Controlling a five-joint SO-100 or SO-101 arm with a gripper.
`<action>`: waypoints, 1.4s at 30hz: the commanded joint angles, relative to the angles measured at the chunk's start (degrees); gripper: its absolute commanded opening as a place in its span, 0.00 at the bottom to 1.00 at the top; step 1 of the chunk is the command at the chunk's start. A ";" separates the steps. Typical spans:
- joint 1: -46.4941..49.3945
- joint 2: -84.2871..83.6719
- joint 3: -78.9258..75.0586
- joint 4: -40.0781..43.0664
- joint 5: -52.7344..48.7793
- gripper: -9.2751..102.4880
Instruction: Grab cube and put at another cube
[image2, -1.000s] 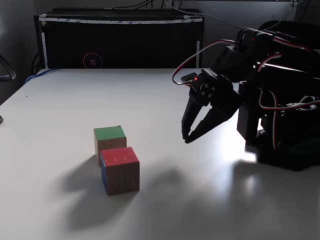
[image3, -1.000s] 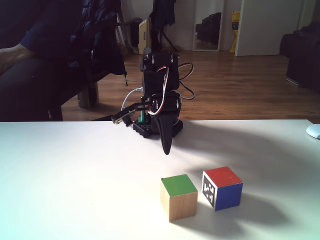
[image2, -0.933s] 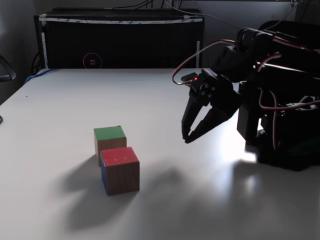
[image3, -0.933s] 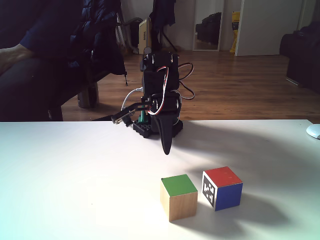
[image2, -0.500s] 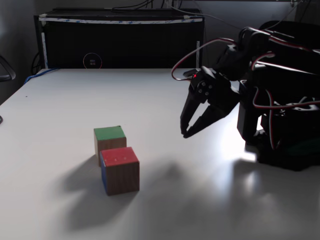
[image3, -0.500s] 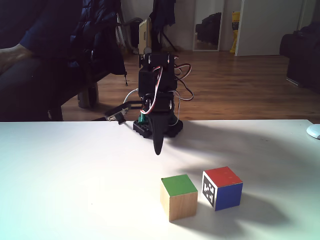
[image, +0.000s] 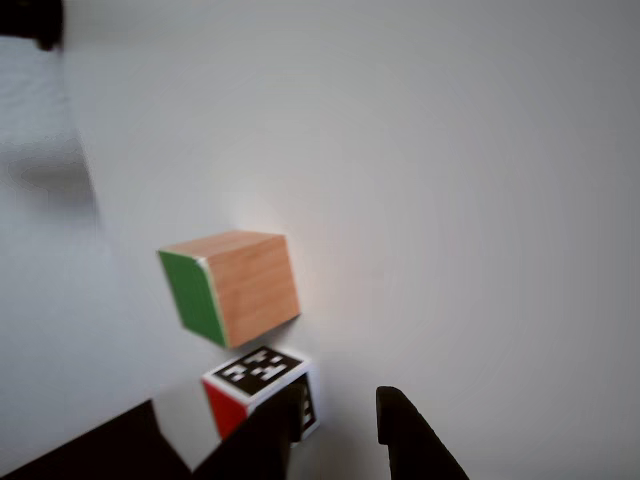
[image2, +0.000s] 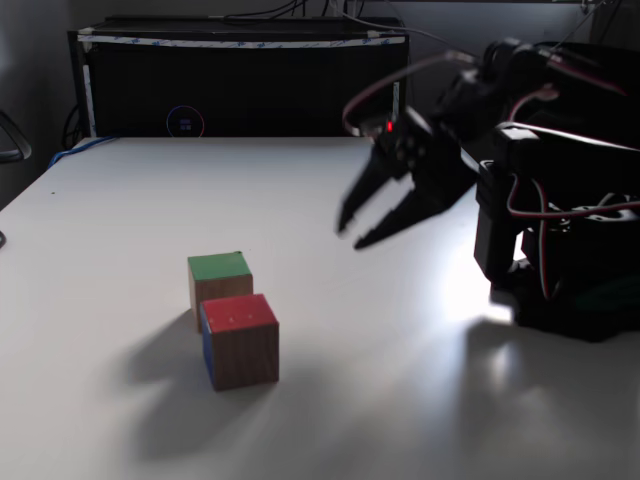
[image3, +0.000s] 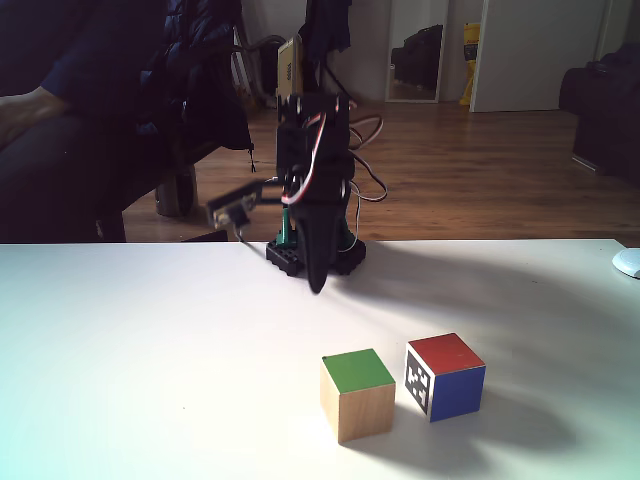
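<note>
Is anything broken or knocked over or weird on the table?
Nothing stands out. The wooden cube and the marker cube both sit flat on the white table, side by side with a thin gap between them. The gripper is up in the air, open and holding nothing.

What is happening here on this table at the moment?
A small robot arm hangs above a white table with its gripper open and empty, apart from two cubes. The wooden cube with the green top and the smaller marker cube with the red top stand close together on the table. Neither is held; the grab has not begun.
</note>
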 joint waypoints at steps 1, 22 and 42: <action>-1.76 -6.68 -7.03 -1.67 1.23 0.22; -8.96 -75.15 -55.20 -0.44 -2.46 0.32; -7.12 -96.15 -71.54 2.72 -2.20 0.43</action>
